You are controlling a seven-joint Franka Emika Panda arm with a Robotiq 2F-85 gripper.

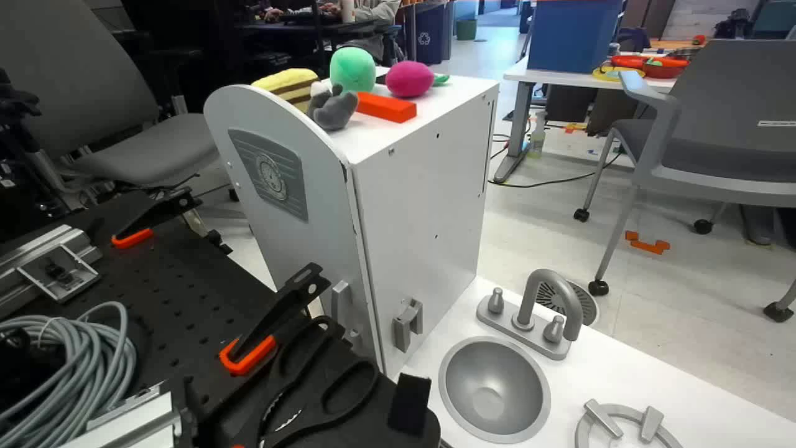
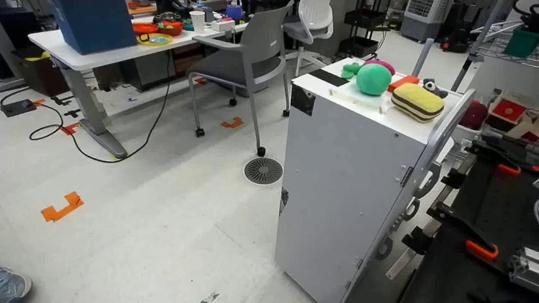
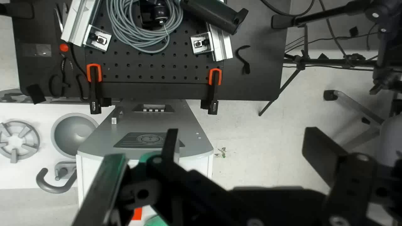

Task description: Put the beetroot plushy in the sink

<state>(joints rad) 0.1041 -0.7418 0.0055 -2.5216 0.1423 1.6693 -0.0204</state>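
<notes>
Beetroot plushy is up on the white cabinet, near the orange block, leaf end pointing away from the arched panel; in an exterior view the green ball partly hides it. Not in the sink yet. Gripper shows only in the wrist view: fingers spread wide, floor seen between them, nothing held. Exterior views don't catch it, so no call from me on its height. Wrist view has the sink and a bit of the orange block; can't find the plushy there, so likely not lined up. My read: approach stage, pick not begun. Next: shift over the cabinet top, line up on the pink body, straddle it. Green ball may foul a finger, so pick an angle that lands both on free sides. Looks soft, moderate squeeze should do. Then lift past its neighbours, carry out over the cabinet edge, down to the sink, mind the faucet just beside the basin, let go low.
</notes>
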